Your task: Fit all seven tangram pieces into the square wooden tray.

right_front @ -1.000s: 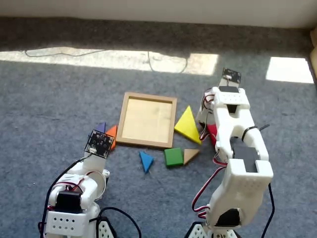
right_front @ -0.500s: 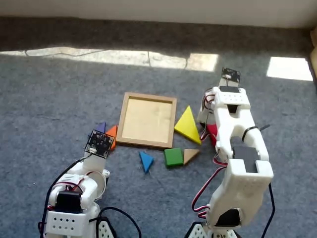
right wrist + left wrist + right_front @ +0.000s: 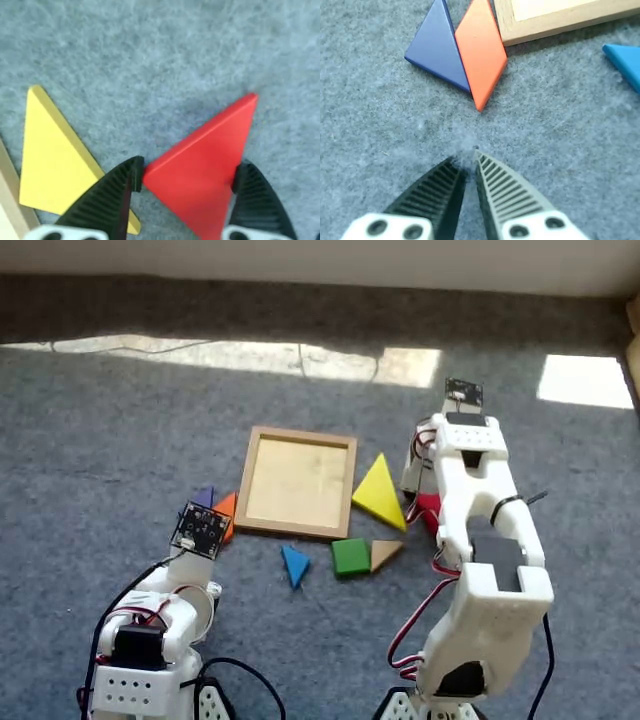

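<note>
The right hand (image 3: 187, 170) is low over the grey surface (image 3: 150, 440), its fingers spread wide with the red triangle (image 3: 210, 145) lying flat between them – the yellow triangle (image 3: 52, 155) is just beside it, against the square wooden tray (image 3: 300, 436). The left hand (image 3: 465, 157) has its fingers almost together, gripping nothing, near the orange parallelogram (image 3: 480, 50) and dark blue triangle (image 3: 440, 50), which touch at the tray's other side. The small blue triangle (image 3: 294, 564), green square (image 3: 350, 556) and tan triangle (image 3: 383, 553) lie outside the tray's near edge.
</note>
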Tool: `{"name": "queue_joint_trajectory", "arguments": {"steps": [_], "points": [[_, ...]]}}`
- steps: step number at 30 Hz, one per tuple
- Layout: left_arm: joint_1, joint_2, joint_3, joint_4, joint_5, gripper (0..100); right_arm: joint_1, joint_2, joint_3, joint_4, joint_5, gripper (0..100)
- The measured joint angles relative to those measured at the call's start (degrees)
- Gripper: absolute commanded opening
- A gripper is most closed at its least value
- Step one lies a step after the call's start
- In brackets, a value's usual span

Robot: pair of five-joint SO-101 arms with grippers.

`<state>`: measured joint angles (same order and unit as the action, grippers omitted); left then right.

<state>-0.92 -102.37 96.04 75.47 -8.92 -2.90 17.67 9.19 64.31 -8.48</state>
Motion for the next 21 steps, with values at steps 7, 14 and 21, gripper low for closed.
{"name": "queue_joint_trajectory", "arguments": {"steps": [7,14,21], "points": [[0.0,0.0,0.0,0.0,0.0,1,-5.45,-9.49,0.0,0.53,-0.09,20.4],[0.0,0.0,0.0,0.0,0.0,1,-10.29,-11.78,0.0,0.7,-0.09,23.1],[0.0,0.0,0.0,0.0,0.0,1,-6.77,-11.78,0.09,0.7,-0.35,35.0]]}}
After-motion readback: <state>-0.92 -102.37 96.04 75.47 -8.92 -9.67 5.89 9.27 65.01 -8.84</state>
